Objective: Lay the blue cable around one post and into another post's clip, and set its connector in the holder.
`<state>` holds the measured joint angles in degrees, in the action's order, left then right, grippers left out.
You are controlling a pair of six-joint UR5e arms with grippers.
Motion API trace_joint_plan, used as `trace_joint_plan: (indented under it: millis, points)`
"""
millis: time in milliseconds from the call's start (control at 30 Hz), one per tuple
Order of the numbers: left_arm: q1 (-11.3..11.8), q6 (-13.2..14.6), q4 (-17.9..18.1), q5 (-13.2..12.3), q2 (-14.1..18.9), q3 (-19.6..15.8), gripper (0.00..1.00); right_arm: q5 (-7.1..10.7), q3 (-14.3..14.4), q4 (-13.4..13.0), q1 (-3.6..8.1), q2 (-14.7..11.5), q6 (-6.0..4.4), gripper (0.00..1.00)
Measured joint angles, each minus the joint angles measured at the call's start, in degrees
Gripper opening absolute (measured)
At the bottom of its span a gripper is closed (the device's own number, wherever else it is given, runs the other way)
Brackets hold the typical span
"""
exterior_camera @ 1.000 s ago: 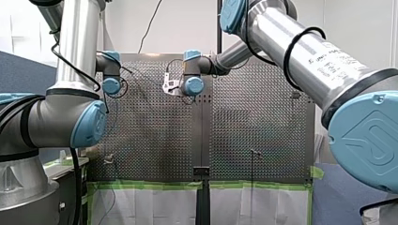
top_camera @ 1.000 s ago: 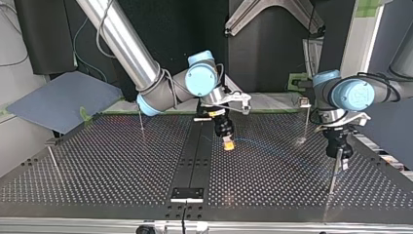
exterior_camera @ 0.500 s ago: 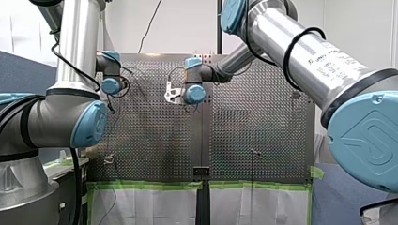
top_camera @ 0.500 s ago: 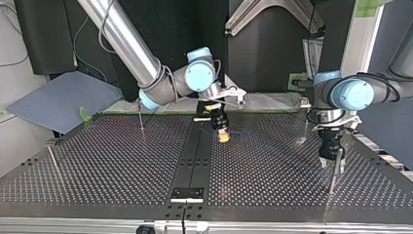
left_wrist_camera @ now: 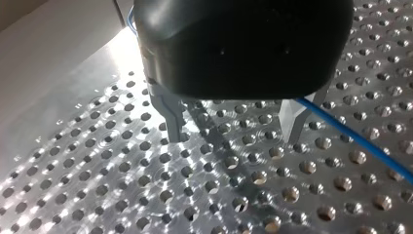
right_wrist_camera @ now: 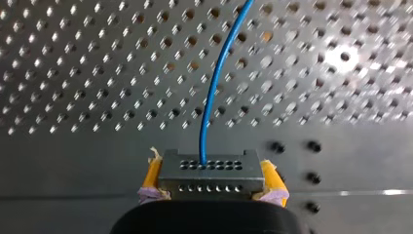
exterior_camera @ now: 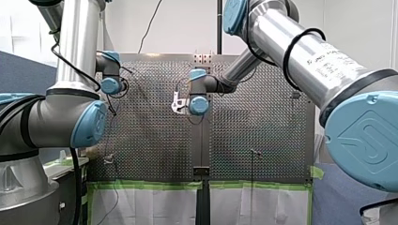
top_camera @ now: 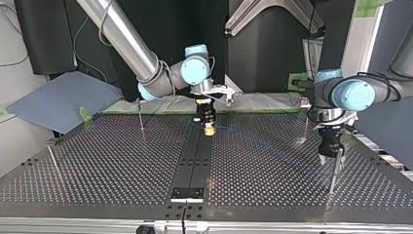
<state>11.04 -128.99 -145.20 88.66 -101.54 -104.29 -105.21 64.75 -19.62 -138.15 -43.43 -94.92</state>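
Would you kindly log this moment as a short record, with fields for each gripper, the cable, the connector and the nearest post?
right gripper: shut on the connector, yellow pads at its sides
left gripper: open, low over the table, gripping nothing visible
blue cable: leaves the connector's face and passes close by one finger of the left gripper
post: upright, beside the left gripper in the top view
connector placement: not in a holder; held by the right gripper
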Motion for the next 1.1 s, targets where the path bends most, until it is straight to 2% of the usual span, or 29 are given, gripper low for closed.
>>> trace_joint_plan:
  millis: [333, 600, 733, 867, 1100]
  points:
    - [0.32, 0.06, -0.84, 1.01, -0.07, -0.01, 1.00, -5.24, 5.24, -5.24, 0.21, 0.00, -0.14, 0.07]
    - [0.18, 0.14, -1.20, 1.02, -0.35, -0.01, 1.00, -9.73, 9.73, -9.74, -0.94, 0.03, 0.42, 0.09]
    - [0.13, 0.14, -1.23, 1.02, -0.41, -0.02, 1.00, -11.81, 11.81, -11.82, -1.03, 0.03, 0.42, 0.09]
    - [0.13, 0.15, -1.24, 1.10, -0.41, -0.01, 1.00, -13.75, 13.75, -13.75, -0.64, 0.04, 0.40, 0.09]
    - [0.30, 0.15, -1.24, 1.20, -0.43, -0.01, 1.00, -17.21, 17.21, -17.22, 1.19, 0.29, 0.34, 0.09]
